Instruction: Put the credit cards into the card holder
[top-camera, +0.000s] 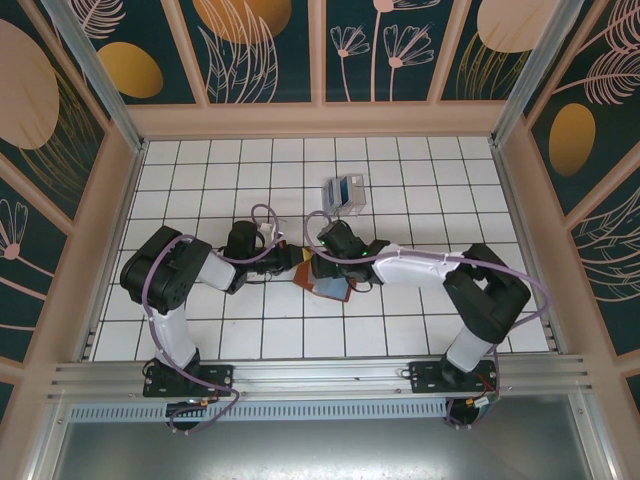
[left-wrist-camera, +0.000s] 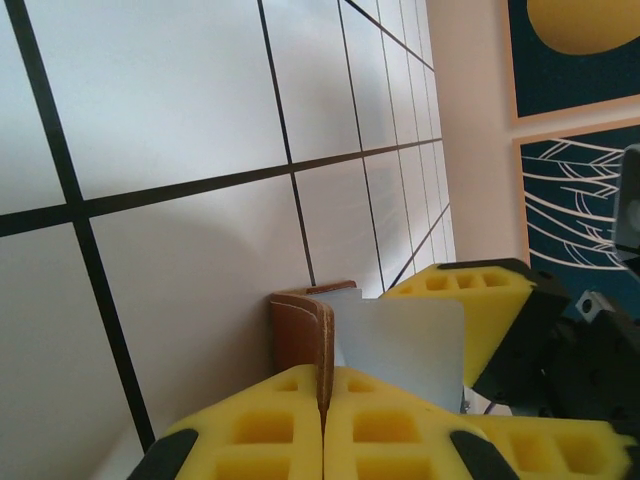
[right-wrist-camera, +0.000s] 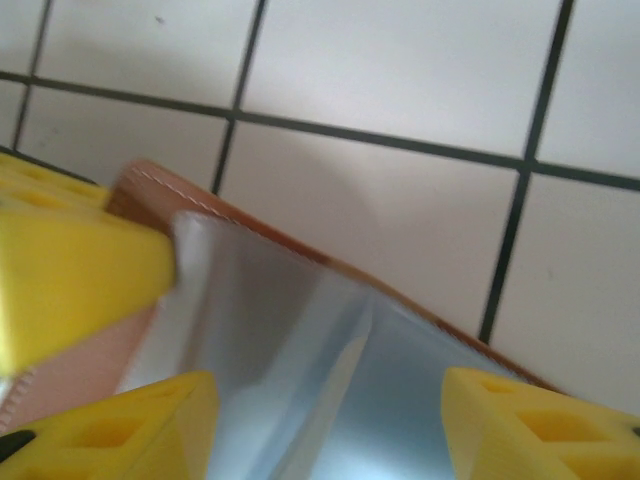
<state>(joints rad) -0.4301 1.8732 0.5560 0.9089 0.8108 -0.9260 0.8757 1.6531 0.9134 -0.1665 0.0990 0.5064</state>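
My left end effector (left-wrist-camera: 323, 405) is pressed together, pinching the brown edge of the card holder (left-wrist-camera: 297, 335), which lies folded open mid-table (top-camera: 220, 180) between my arms. My right end effector (right-wrist-camera: 330, 410) is spread above its silvery inner face.

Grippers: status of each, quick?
Left gripper: closed on the edge of the card holder.
Right gripper: open, jaws apart over the card holder's inside.
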